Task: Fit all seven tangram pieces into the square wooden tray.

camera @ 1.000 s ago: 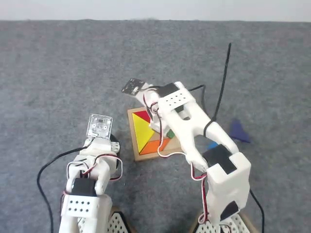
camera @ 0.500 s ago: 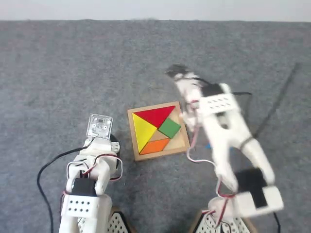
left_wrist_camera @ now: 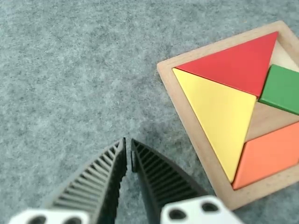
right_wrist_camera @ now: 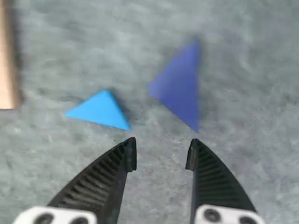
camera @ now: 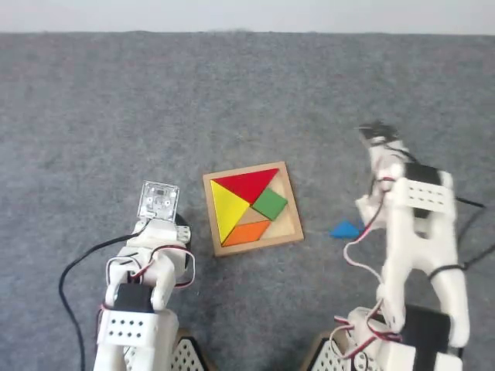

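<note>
Left arm (camera: pixel 143 286) stands at the near left of the grey desk (camera: pixel 116 100), just left of the square wooden tray (camera: pixel 208 210). In its wrist view the left claw (left_wrist_camera: pixel 127 141) hangs over bare desk beside the tray's rim (left_wrist_camera: pixel 188 116). Its two fingers are drawn together with only a sliver of gap, and nothing is held. The tray lies flat near the middle of the desk, slightly rotated, with four pieces seated. The yellow triangle (camera: pixel 225 207) lies along the tray's left side. The red triangle (camera: pixel 249 184) lies along the far side, sharing one edge with the yellow. The orange parallelogram (camera: pixel 248 230) lies against the near side, and the green square (camera: pixel 270 203) sits right of centre, touching the red triangle. Bare wood shows along the right side of the tray and between the green and orange pieces. The light blue triangle (camera: pixel 345 229) lies flat on the desk to the right of the tray, apart from it. Right arm (camera: pixel 418 224) stands to the right of that piece. In its wrist view the right claw (right_wrist_camera: pixel 161 143) is spread wide, gripping nothing, above the desk. Just beyond its tips lie the light blue triangle (right_wrist_camera: pixel 100 111) and the dark blue triangle (right_wrist_camera: pixel 180 88), near each other but not touching.
</note>
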You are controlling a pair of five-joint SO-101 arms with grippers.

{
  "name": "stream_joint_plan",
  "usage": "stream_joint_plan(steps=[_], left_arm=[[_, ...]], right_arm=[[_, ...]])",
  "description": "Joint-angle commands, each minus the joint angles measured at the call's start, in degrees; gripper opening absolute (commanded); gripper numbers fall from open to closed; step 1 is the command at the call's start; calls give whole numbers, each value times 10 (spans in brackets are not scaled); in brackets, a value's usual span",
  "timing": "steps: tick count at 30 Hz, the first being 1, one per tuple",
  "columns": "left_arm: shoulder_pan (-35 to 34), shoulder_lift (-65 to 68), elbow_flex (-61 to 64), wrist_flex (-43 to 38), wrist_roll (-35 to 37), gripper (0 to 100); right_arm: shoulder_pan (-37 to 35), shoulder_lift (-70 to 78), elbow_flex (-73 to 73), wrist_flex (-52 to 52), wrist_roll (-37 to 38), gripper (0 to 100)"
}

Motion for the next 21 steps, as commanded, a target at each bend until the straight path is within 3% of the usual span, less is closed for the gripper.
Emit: stream_joint_plan(steps=[1,8,15,21], left_arm=[[-3,-8,-5,3,4,15],[-3,-8,-5,3,4,15],[-2,-8,-5,3,4,15],[-2,-8,-5,3,4,15]], right_arm=[[32,-33,-5,-6,50,169],[26,-27,-12,-24,57,170],[-69,-26,-14,7,42,169],[-94,-22,-26,12,9,168]])
